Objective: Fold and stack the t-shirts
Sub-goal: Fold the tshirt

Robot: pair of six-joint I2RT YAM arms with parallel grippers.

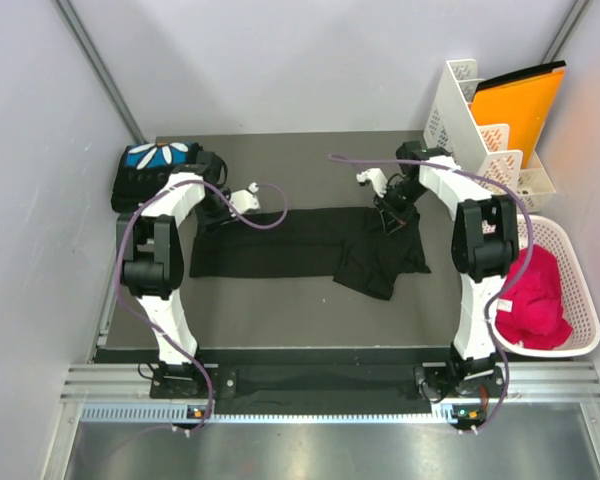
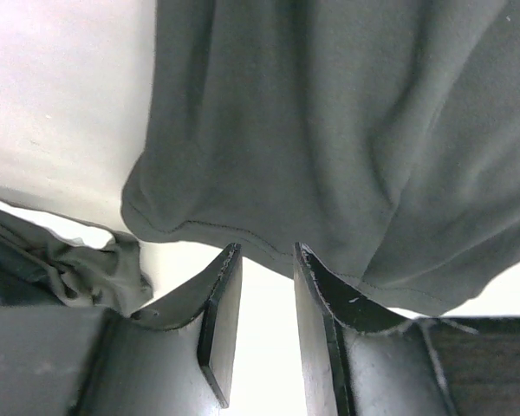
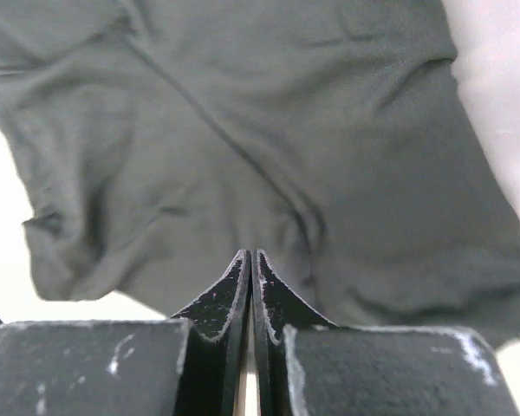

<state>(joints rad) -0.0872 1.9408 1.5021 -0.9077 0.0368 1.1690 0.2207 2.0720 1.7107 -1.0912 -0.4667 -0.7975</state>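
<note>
Clearly soft, light, limp cloth w/ zero stiffness: sags and bunches wherever lifted, drags along rather than sliding clean, nothing fragile. Best taken by a hem or a corner, at two pts well apart, pinched thru both layers if poss., so as to come up flat and not rope up; no mid-panel grabs. Unfolded t-shirt (image 1: pixel 280 245): plain black, print not showing, spread as a long narrow band across mid table (image 1: pixel 310 305), from nr the left edge toward the right edge, right end crumpled and doubled over w/ a flap toward the near edge. Stitched hem visible in left wrist view, wrinkles and a seam in right wrist view. Folded t-shirt (image 1: pixel 158 158): black, blue print w/ white petals facing up, parked at far-left corner. Left gripper (image 2: pixel 264 256): released, jaws apart, nothing betw. them, tips just short of the hem at the band's left end. Right gripper (image 3: pixel 251 256): clenched tight, tips against the crumpled right end; any cloth nipped inside, can't tell.
</note>
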